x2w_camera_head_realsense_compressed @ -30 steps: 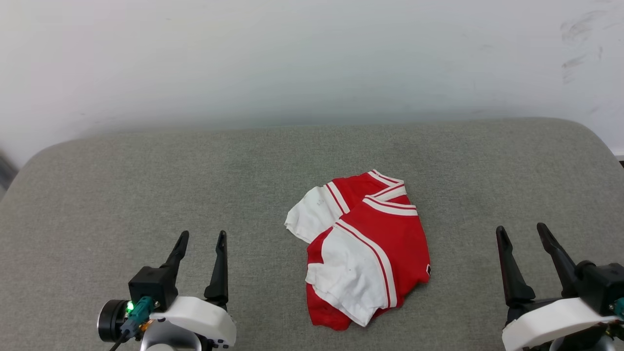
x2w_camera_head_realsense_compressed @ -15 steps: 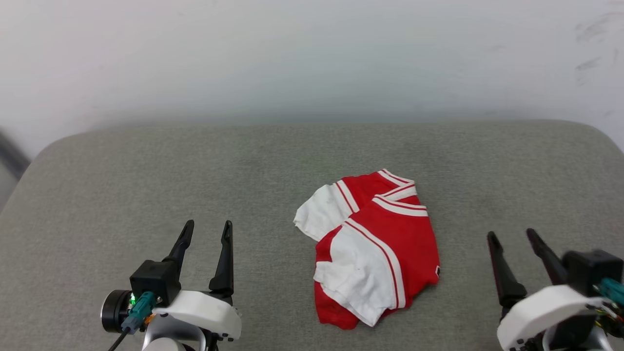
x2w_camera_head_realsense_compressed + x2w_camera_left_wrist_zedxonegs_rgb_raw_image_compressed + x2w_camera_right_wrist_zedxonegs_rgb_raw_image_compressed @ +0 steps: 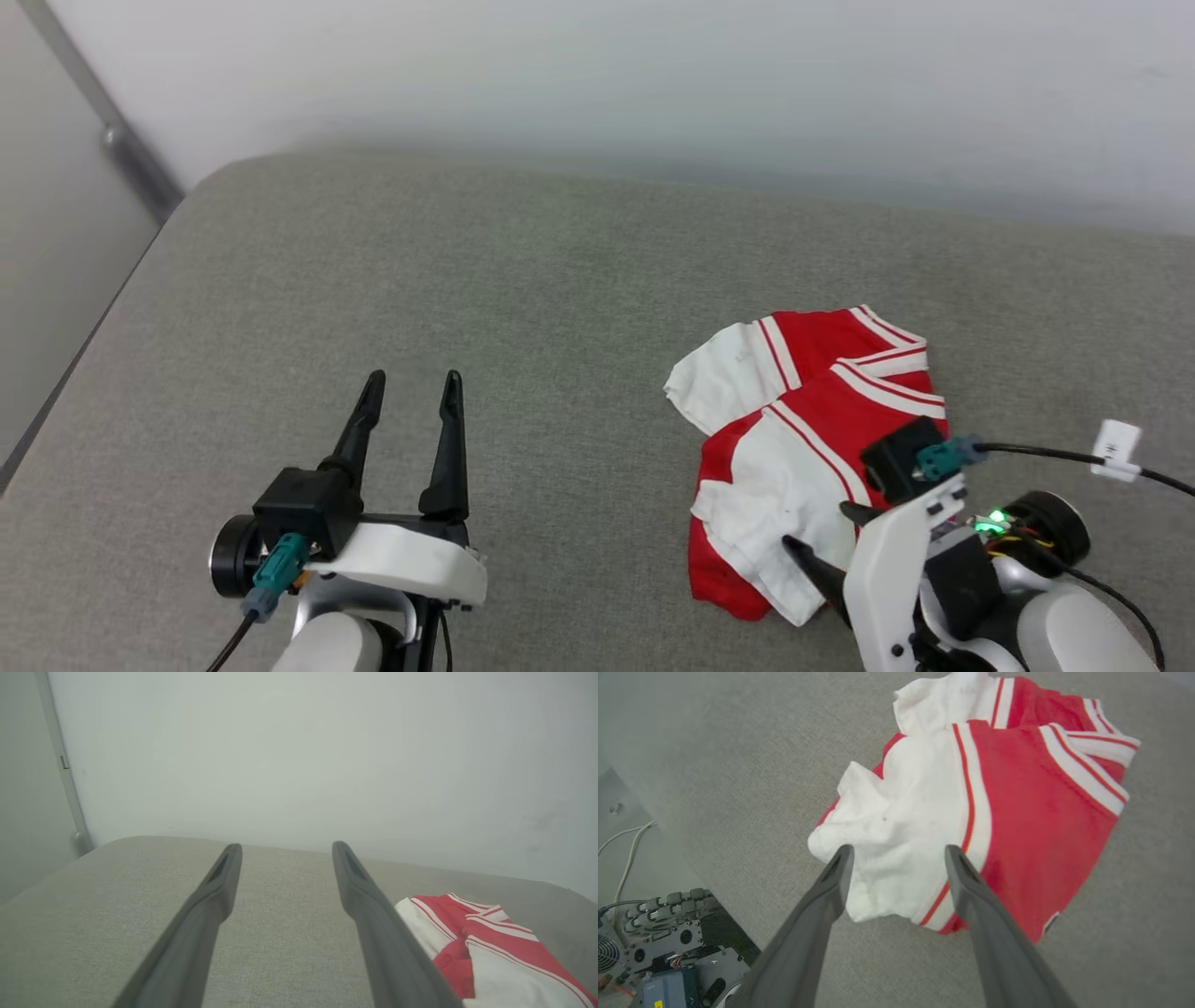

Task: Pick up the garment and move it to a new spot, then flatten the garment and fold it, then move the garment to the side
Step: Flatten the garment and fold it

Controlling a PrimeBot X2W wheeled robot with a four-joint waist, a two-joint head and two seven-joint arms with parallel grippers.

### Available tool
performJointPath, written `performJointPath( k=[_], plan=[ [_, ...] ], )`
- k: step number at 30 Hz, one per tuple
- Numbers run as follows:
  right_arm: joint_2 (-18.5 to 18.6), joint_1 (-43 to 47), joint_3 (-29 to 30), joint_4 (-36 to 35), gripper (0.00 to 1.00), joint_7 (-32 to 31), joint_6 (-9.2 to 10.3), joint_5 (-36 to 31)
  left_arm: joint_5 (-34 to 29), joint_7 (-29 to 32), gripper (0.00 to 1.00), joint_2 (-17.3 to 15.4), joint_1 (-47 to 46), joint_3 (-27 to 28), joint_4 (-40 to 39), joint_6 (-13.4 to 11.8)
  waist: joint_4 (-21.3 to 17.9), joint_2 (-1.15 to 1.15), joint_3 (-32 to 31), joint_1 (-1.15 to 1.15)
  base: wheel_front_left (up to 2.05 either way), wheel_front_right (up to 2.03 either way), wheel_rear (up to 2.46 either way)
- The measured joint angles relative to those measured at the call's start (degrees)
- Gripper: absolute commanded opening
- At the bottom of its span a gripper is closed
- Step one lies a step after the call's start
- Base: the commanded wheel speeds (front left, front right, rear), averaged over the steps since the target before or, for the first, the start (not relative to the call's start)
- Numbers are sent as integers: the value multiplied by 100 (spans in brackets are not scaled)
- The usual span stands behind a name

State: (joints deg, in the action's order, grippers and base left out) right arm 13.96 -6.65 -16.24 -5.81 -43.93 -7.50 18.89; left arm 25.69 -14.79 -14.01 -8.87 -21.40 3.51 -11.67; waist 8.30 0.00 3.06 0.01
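Over the near edge of the garment point(image 3: 822, 425), we're holding the right hand point(image 3: 817, 525) with its two fingers spread wide and gripping nothing. In the right wrist view the right hand point(image 3: 899, 849) is pointing down at the garment point(image 3: 1017, 812), fingertips straddling the white sleeve panel near its striped trim. We're not seeing clearly whether the tips are touching the cloth or sitting just above it.

We're keeping the left hand point(image 3: 414, 378) well apart from the jersey, on its left, fingers pointing away from us over bare desk point(image 3: 467, 280). It's also standing wide open and carrying nothing. In the left wrist view the left hand point(image 3: 286, 845) is framing grey desk point(image 3: 280, 933), with the garment point(image 3: 490, 942) showing past the right finger.

We're seeing the garment lying bunched and partly folded over itself on the right half of the desk, red body uppermost, two white sleeve panels facing left and toward us, striped trim at the far end.

A black cable with a white tag point(image 3: 1116, 443) is running off the right wrist. Beyond the desk's edge point(image 3: 714, 765) in the right wrist view, an electronics box point(image 3: 668, 938) and loose cables point(image 3: 626, 840) are sitting lower down. A pale wall point(image 3: 653, 75) is standing behind the desk.
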Motion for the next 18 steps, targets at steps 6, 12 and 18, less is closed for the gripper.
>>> performJointPath(
  k=[6,12,18],
  plan=[
    [303,-527,-912,230,100,-236,-1,236,-93,-10,100,92,-137,51,-10,63,293,0,341,0,0,0,0],
    [408,-879,-1299,711,0,-131,-1,292,-183,-19,100,199,-194,167,1,113,378,0,544,0,0,0,0],
    [421,-1084,-1223,709,0,212,-1,279,-253,-26,100,231,-171,326,32,183,190,0,500,0,0,0,0]
  ],
)
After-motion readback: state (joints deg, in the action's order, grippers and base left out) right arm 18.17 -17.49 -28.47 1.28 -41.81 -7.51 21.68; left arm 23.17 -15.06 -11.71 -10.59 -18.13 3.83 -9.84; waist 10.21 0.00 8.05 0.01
